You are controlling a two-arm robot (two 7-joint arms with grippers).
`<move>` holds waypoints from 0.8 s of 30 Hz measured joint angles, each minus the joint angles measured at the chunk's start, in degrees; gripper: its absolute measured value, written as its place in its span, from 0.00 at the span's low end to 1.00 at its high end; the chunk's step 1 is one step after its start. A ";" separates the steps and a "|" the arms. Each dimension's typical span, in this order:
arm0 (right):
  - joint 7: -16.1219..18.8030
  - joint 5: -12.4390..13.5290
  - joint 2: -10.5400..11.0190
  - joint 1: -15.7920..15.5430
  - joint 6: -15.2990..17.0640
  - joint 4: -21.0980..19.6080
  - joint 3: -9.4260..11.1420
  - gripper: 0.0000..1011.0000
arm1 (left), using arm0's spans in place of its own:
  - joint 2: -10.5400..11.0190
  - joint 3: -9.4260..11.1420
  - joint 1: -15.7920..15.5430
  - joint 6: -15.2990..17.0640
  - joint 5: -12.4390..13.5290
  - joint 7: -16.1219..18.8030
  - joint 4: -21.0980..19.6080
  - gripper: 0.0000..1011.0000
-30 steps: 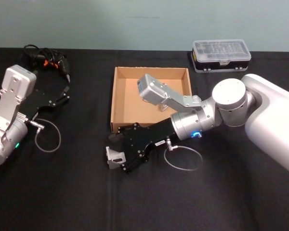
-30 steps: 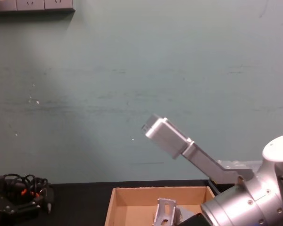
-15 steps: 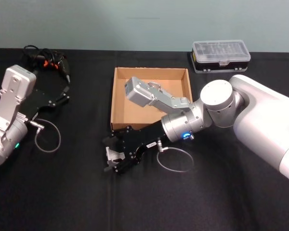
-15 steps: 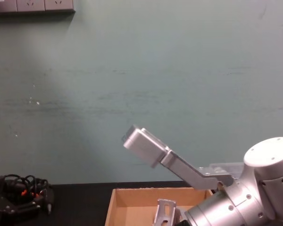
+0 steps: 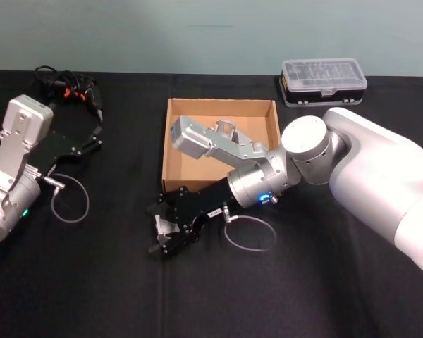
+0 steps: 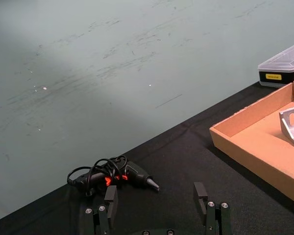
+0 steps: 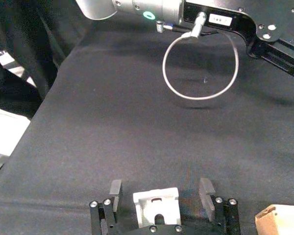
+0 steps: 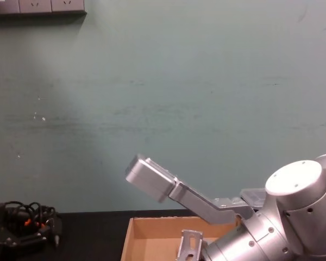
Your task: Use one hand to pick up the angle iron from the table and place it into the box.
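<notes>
While open, right gripper (image 7: 160,186) astride angle iron (image 7: 157,209).

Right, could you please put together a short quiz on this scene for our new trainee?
1. True or false: the right gripper is shut on the angle iron on the table.
2. What lies inside the box? A) a second angle iron B) a wrench C) nothing
3. Which gripper sits parked, open, near the cabled tool?
Key: 1 false, its fingers stand open either side of it; 2 A; 3 the left gripper.
</notes>
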 joint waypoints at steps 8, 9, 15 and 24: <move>0.11 -0.82 -0.88 0.35 0.08 1.28 -0.05 0.99 | 0.00 0.00 0.00 0.00 0.00 0.00 0.00 1.00; 0.11 -0.82 -0.88 0.34 0.08 1.28 -0.04 0.99 | 0.00 0.01 0.00 0.00 0.00 0.00 0.00 1.00; 0.14 -0.79 -0.82 0.34 0.07 1.21 -0.01 0.99 | 0.00 0.00 0.00 0.00 0.00 0.00 0.00 1.00; 0.22 -0.76 -0.75 0.33 0.01 1.09 0.02 0.83 | 0.00 0.01 0.00 0.00 0.00 0.00 0.00 1.00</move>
